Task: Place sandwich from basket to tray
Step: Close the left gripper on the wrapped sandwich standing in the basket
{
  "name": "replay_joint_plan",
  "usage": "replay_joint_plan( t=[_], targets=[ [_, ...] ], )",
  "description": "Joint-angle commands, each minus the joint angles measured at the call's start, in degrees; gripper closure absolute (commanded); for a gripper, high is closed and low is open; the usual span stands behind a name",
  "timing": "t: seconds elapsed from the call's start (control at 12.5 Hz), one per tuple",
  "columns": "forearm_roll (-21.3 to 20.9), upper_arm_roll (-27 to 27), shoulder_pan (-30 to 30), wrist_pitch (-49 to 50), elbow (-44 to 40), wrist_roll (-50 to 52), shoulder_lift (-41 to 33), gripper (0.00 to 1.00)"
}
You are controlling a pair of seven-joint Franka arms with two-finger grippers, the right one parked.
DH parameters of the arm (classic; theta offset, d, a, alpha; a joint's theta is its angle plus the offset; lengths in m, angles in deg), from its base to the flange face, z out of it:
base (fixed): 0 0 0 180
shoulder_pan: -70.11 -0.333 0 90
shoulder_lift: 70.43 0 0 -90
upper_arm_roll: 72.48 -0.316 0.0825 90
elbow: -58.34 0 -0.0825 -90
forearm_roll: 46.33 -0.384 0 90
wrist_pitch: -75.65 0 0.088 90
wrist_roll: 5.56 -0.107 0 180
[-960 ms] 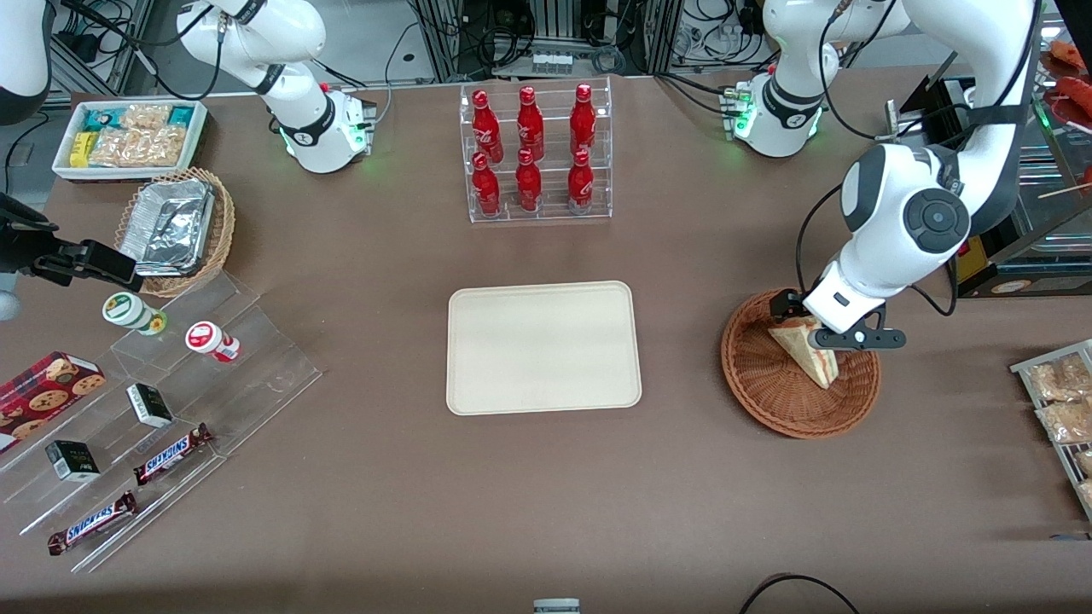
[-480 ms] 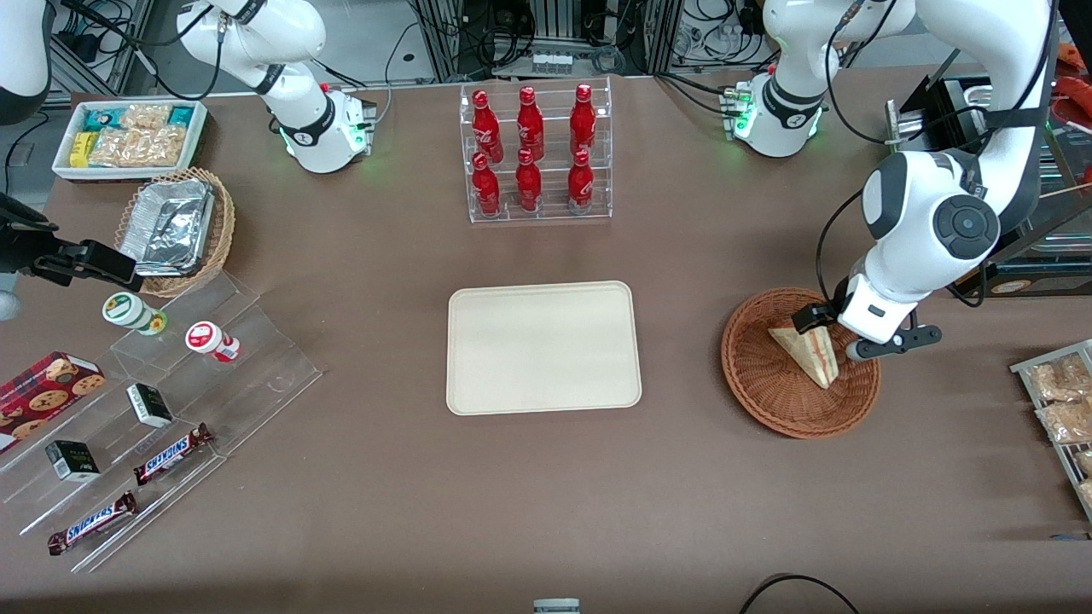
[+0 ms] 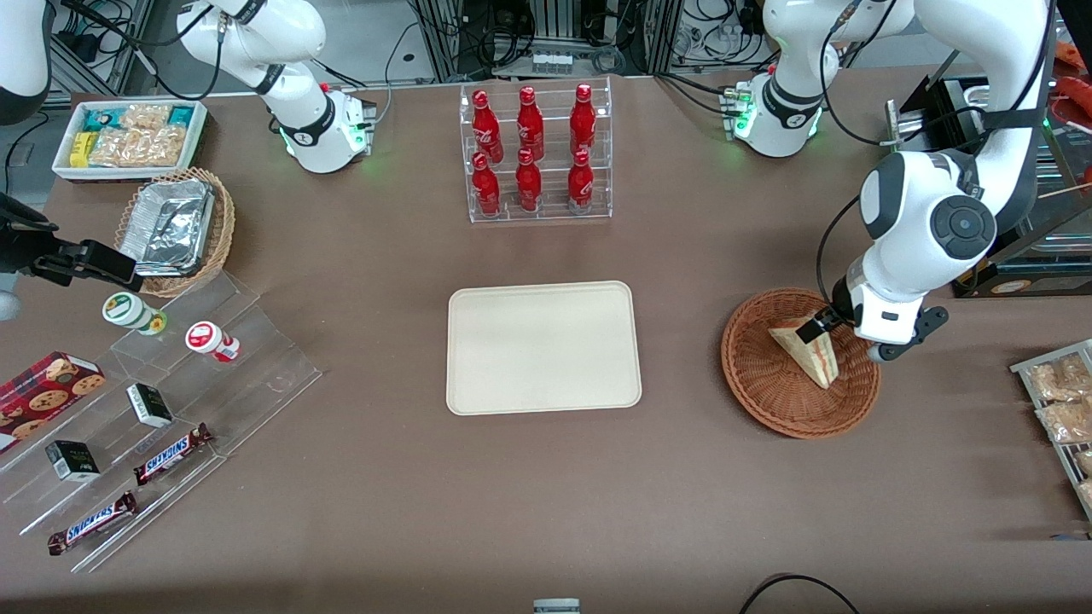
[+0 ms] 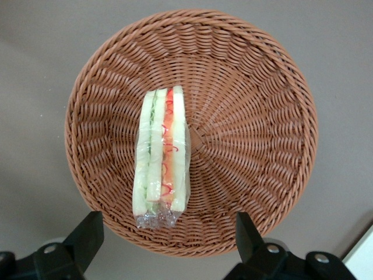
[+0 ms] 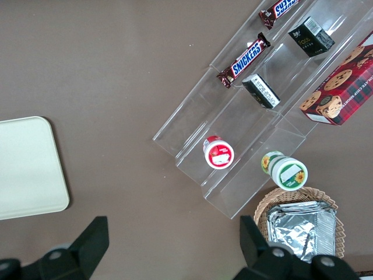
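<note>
Hovering above the basket (image 3: 799,365), our claw (image 4: 166,245) hangs spread wide and empty; the sandwich (image 4: 161,155) lies on edge inside. We judge its slippery wrap could let it tip or slide from an off-centre pinch, short of the tray (image 3: 543,347).

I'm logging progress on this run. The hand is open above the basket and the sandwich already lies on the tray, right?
Not quite. The sandwich is in the basket, not on the tray, which holds nothing. The left wrist view shows it lying in the wicker bowl, and the front view agrees. The hand is indeed open above the basket.
</note>
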Motion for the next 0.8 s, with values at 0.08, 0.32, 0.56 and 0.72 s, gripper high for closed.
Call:
replay_joint_plan(
  t=[0.08,0.32,0.56,0.72],
  targets=[
    [0.79,0.21,-1.21,-2.24,1.75,1.83,0.09,0.0],
    [0.7,0.21,-1.12,-4.61,2.63,3.32,1.22,0.0],
    [0.7,0.29,-0.77,-6.11,2.72,5.35,3.51,0.0],
    [0.7,0.29,-0.77,-7.6,2.81,5.44,4.91,0.0]
  ],
)
